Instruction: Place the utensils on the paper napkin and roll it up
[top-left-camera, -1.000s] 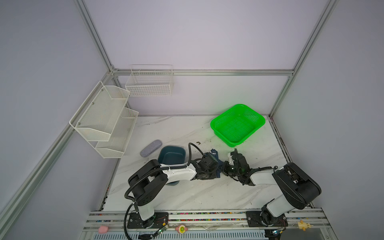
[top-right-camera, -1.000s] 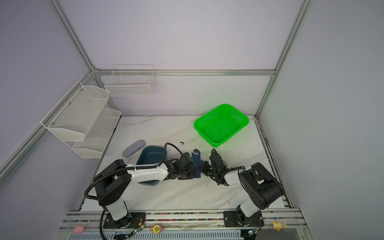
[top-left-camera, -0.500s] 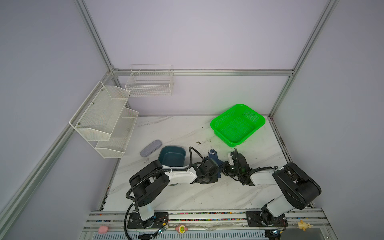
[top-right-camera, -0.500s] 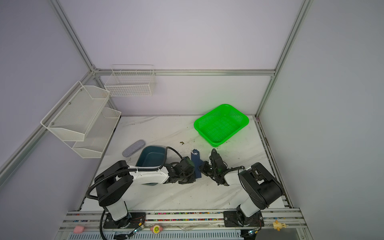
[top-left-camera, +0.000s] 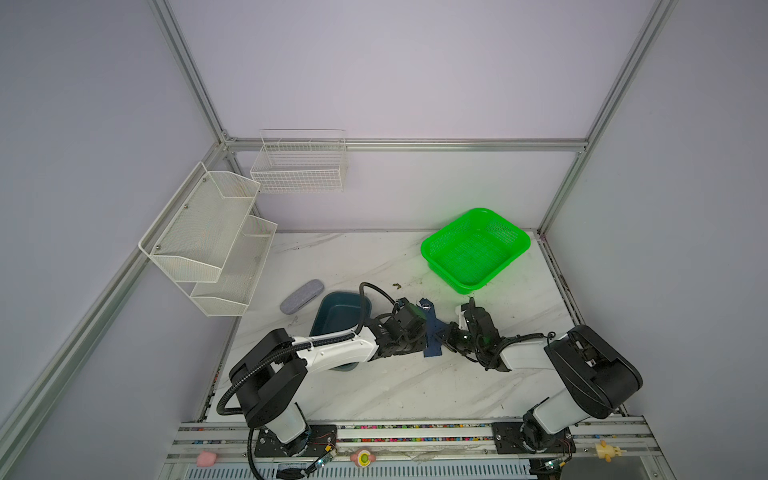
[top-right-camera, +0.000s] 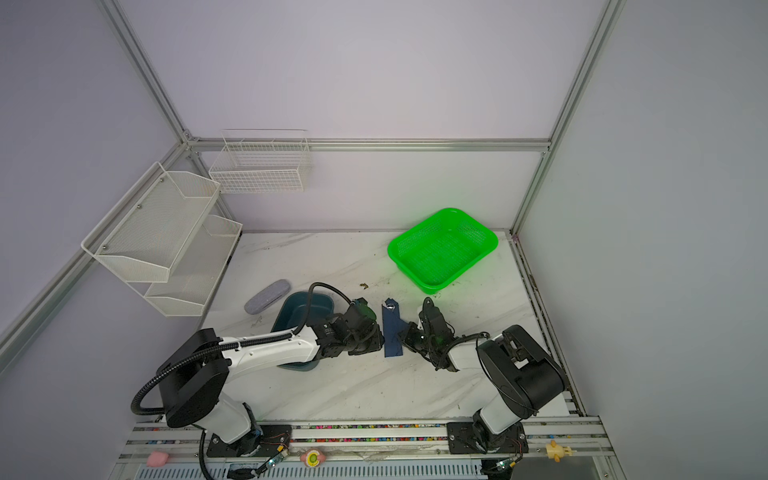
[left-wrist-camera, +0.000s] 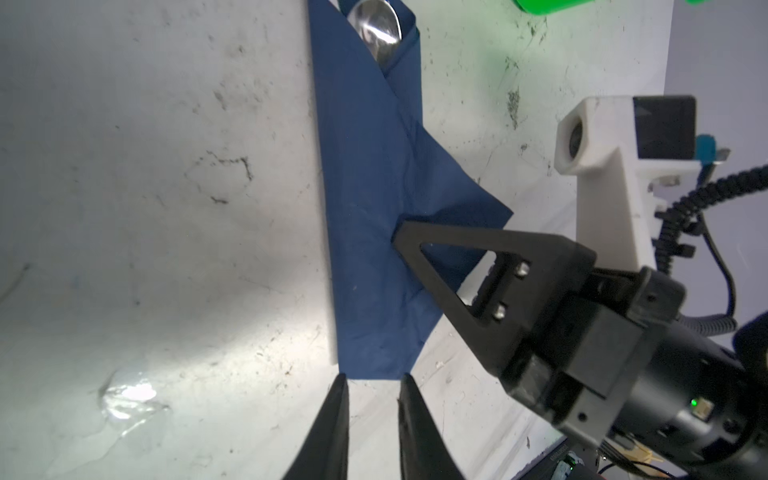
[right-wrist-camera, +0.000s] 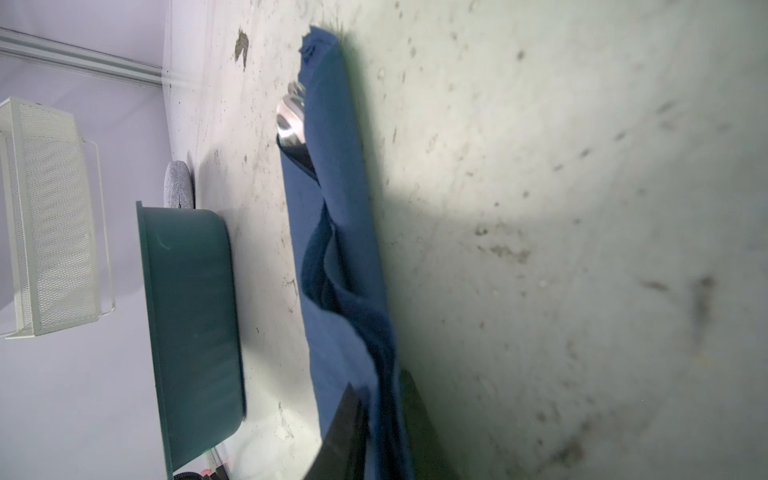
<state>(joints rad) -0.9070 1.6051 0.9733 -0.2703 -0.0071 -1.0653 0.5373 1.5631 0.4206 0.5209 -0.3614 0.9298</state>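
Observation:
The navy paper napkin (top-left-camera: 432, 332) (top-right-camera: 392, 332) lies folded into a long strip, with a loose flap sticking out sideways (left-wrist-camera: 457, 199). A shiny spoon bowl (left-wrist-camera: 376, 27) (right-wrist-camera: 289, 116) peeks out of its far end; the rest of the utensils is hidden inside the fold. My left gripper (left-wrist-camera: 372, 376) sits just off the strip's near end, jaws slightly open with bare table between them. My right gripper (right-wrist-camera: 380, 386) (left-wrist-camera: 399, 239) is shut on the napkin's flap, at the strip's right side.
A dark teal tray (top-left-camera: 340, 316) stands close to the left of the napkin, partly under my left arm. A grey case (top-left-camera: 302, 296) lies beyond it. The green basket (top-left-camera: 476, 249) is at the back right and white wire racks (top-left-camera: 208, 237) hang on the left wall.
My left jaws have parted a little and the left gripper has drawn back off the napkin, uncovering the strip. The right gripper has kept its hold and place.

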